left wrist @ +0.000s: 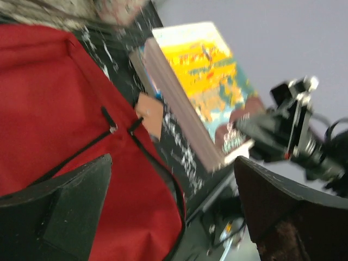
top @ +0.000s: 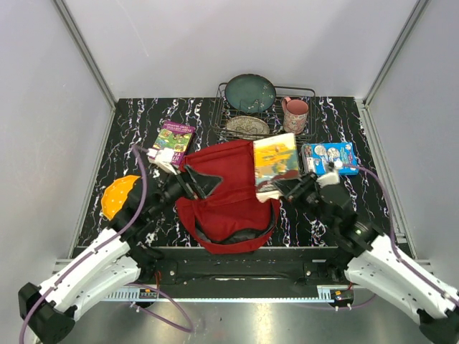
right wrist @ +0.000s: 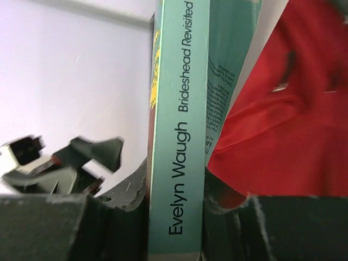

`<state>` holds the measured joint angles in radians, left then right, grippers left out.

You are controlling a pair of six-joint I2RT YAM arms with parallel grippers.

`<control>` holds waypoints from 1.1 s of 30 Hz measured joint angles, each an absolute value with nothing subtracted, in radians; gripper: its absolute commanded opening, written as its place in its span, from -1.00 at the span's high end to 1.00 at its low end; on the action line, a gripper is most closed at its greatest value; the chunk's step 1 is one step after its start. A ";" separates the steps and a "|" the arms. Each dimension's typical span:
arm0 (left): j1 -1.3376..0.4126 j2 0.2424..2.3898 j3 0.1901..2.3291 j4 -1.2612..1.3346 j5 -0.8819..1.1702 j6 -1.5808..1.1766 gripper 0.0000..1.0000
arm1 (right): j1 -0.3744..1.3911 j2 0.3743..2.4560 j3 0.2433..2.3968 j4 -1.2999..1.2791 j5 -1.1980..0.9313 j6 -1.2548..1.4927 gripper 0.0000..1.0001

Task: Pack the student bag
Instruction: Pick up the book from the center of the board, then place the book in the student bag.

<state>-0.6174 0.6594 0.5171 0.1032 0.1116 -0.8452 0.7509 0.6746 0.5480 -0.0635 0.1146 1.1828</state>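
Black white-veined marble-look tabletop (top: 129,136) inside pale grey walls (top: 215,43) with aluminium corner rails (top: 86,54), even light

Place: your scene was a robot lab cell | Evidence: white panel walls (top: 237,36) on aluminium posts (top: 84,51) boxed a black marbled tabletop (top: 136,129) | Rig: left arm (top: 93,269) and right arm (top: 391,269) sat bolted at its near rail (top: 237,271)

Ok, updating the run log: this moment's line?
left gripper open by red backpack | right gripper shut on Brideshead Revisited paperback | not yet packed
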 measured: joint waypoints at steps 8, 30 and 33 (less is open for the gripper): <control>-0.948 0.945 0.760 -0.199 0.112 -0.484 -0.98 | 0.750 0.399 0.630 -0.670 0.440 1.164 1.00; -1.148 1.232 0.870 -0.440 0.023 -0.227 -0.33 | 0.750 0.311 0.781 -1.001 0.570 1.159 0.98; -1.148 1.288 0.878 -0.448 0.019 -0.231 0.26 | 0.750 0.332 0.778 -0.994 0.542 1.158 0.98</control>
<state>-1.1484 1.2877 0.8783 -0.4480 0.0185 -0.2306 0.7502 0.3325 0.7776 -0.9936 0.5423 1.1584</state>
